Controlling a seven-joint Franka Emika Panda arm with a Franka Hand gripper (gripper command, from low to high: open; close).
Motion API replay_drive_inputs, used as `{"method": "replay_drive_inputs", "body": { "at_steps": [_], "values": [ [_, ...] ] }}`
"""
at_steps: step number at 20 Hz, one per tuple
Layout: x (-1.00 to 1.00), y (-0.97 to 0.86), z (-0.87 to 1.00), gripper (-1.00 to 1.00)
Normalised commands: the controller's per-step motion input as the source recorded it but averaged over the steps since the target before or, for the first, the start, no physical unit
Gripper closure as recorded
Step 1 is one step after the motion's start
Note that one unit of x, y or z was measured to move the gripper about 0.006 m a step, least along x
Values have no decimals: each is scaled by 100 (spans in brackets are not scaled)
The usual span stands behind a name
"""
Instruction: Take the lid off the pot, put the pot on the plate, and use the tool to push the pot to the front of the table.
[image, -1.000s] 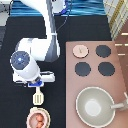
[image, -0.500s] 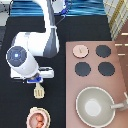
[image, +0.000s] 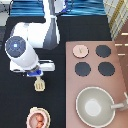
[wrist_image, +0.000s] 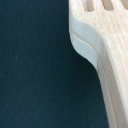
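Holding the tool (image: 39, 85), no legible writing: claw (image: 36, 74).

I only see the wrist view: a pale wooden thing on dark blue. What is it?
Observer: That is the tool, a slotted spatula. The exterior view shows the end effector at its end toward that view's top.
Operator: Where's the pot?
Observer: The pot sits on the plate, near the exterior view's bottom, below the tool.
Operator: Is the lid on it?
Observer: No. The lid lies on the stove, at its top-left corner in the exterior view.
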Motion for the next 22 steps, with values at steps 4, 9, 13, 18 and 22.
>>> {"method": "replay_drive_inputs", "body": {
  "at_steps": [4,9,13,18,22],
  "values": [
    [-100,15,-55,100],
    [-100,14,-57,100],
    [-100,11,-58,100],
    [-100,2,-52,100],
    [-92,5,10,-100]
  ]
}}
